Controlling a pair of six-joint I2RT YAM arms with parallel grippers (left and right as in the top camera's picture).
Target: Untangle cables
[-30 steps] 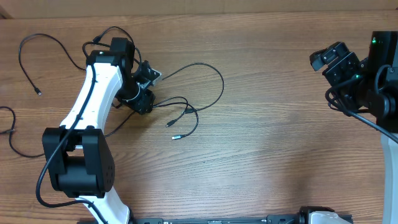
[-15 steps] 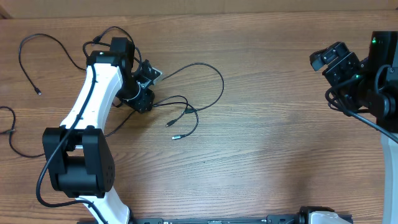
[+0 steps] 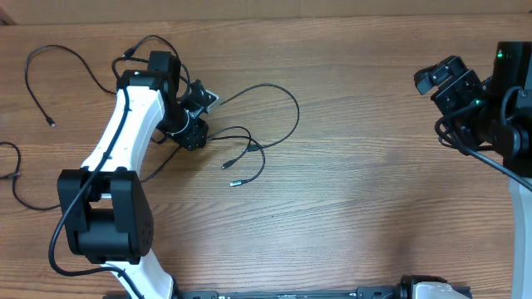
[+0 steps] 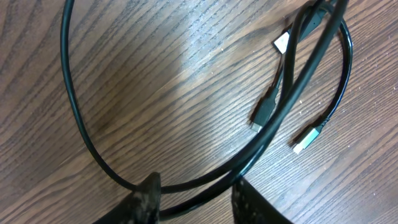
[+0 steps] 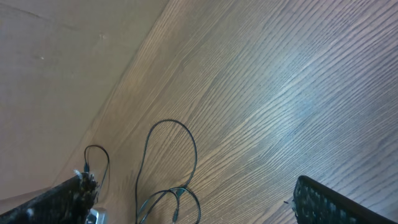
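Observation:
A tangle of thin black cables (image 3: pixel 283 104) lies left of centre, with loose plug ends (image 3: pixel 235 182) pointing toward the front. My left gripper (image 3: pixel 203 116) sits low at the tangle's left end. In the left wrist view two strands (image 4: pixel 249 163) run across the gap between its fingers (image 4: pixel 146 199), and the jaws stand apart around them. Beyond them lie a dark plug (image 4: pixel 264 115) and a silvery-tipped plug (image 4: pixel 306 138). My right gripper (image 3: pixel 445 79) hovers far off at the right, open and empty (image 5: pixel 194 186). It sees the tangle (image 5: pixel 177 193) from a distance.
Another thin cable (image 3: pixel 58 54) loops at the far left and ends in a plug (image 3: pixel 52 124). A further cord (image 3: pixel 17 178) curls at the left edge. The left arm's white link (image 3: pixel 125 124) crosses the table's left side. Bare wood (image 3: pixel 374 183) lies between the arms.
The left gripper's fingers have drawn slightly closer around the two strands. The cables and the right arm have not visibly moved.

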